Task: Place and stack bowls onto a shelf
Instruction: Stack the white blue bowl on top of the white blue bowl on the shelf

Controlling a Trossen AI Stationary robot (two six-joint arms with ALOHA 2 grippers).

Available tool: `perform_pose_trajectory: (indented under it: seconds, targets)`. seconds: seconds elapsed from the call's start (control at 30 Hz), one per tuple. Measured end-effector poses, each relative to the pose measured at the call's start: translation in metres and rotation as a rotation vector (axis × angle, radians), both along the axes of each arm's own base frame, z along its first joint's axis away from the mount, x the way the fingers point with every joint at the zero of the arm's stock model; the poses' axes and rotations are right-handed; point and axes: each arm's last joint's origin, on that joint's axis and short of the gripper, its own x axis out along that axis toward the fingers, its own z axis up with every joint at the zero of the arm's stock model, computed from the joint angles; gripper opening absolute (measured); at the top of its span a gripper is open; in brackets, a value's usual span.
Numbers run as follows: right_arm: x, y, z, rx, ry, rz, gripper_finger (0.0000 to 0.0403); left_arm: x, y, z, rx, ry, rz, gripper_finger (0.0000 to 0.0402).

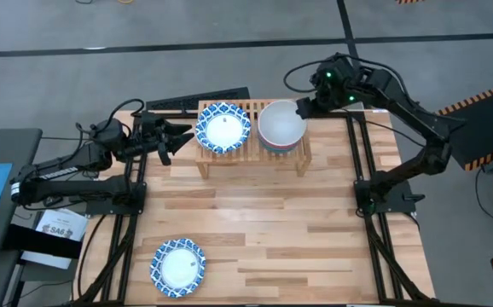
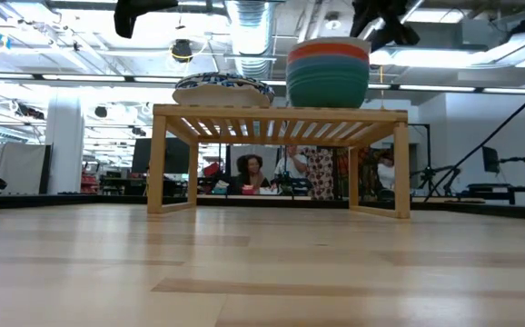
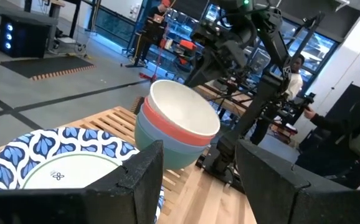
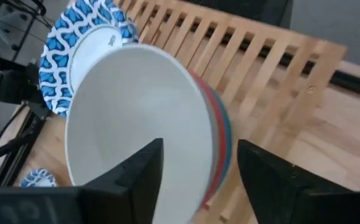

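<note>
The light-wood shelf point(image 1: 252, 158) is seen standing at the far middle of the plank counter point(image 1: 298, 230). On its slatted top two groups of bowls are found. On the shelf's left half a blue-and-white patterned bowl point(image 1: 223, 128) is seated (the low view suggests a shallow stack, though the count cannot be told). On the right half a nested stack of plain bowls point(image 1: 281, 126) is set, with a white bowl point(image 4: 136, 124) uppermost, a red one point(image 3: 186, 134) beneath it, then a blue one and a green one lowest. The two groups are placed just beside each other.

A further patterned bowl point(image 1: 178, 265) is left alone at the near left of the counter, well apart from the shelf.

The left tool point(image 1: 171, 141) is held just left of the shelf, beside the patterned bowl, with its fingers point(image 3: 139, 180) parted and nothing between them. The right tool point(image 1: 304, 107) is positioned at the far right edge of the plain stack; its fingers point(image 4: 136, 177) are likewise about half open, with nothing gripped.

People are visible in the room beyond the counter.
</note>
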Motion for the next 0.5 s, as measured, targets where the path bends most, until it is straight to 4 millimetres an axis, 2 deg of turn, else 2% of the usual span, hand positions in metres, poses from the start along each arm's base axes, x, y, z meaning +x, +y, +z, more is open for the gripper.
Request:
perform_pose_trajectory:
  seconds: [0.13, 0.23, 0.37, 0.5]
  targets:
    - [-0.011, -0.003, 0.004, -0.020, -0.001, -0.020, 0.0240, 0.000, 0.000, 0.000, -0.004, -0.001, 0.000, 0.0184]
    - [-0.024, 0.002, 0.010, -0.058, 0.005, 0.007, 0.0249, 0.000, 0.000, 0.000, -0.013, -0.005, -0.001, 0.0184]
    - [-0.038, 0.023, 0.016, -0.128, 0.046, 0.083, 0.0249, 0.000, 0.000, 0.000, -0.013, -0.005, -0.001, 0.0184]
    - [-0.053, 0.049, 0.007, -0.176, 0.057, 0.121, 0.0248, 0.000, 0.000, 0.000, -0.013, -0.005, -0.001, 0.0184]
